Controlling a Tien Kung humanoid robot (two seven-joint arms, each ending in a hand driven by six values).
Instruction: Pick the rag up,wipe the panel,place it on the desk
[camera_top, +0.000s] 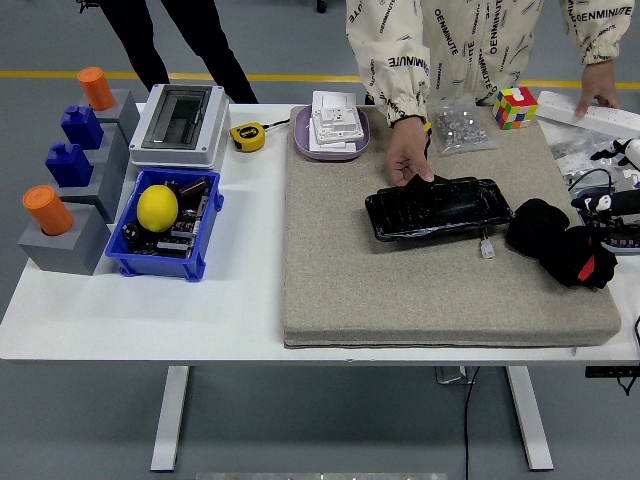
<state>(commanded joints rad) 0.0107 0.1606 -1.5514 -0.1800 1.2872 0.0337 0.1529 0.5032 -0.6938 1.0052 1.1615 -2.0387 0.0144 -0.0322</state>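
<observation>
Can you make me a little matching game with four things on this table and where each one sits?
Things:
1. yellow ball
2. tape measure
3. colour cube
4. black rag

Places:
A. far edge of the grey mat, by the bag of small parts
B. right end of the grey mat
C. inside the blue bin
D. on the white table, beside the grey-lidded box

Pairs: 1-C, 2-D, 3-A, 4-B

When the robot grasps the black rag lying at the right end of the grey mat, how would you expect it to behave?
The rag lies in a rumpled heap, so it is probably soft and floppy and would sag from wherever it is pinched. Being cloth, it likely weighs little and will not roll. It sits close beside the glossy black panel, which a person's hand holds at its far edge, so dragging it might nudge the panel.
</observation>
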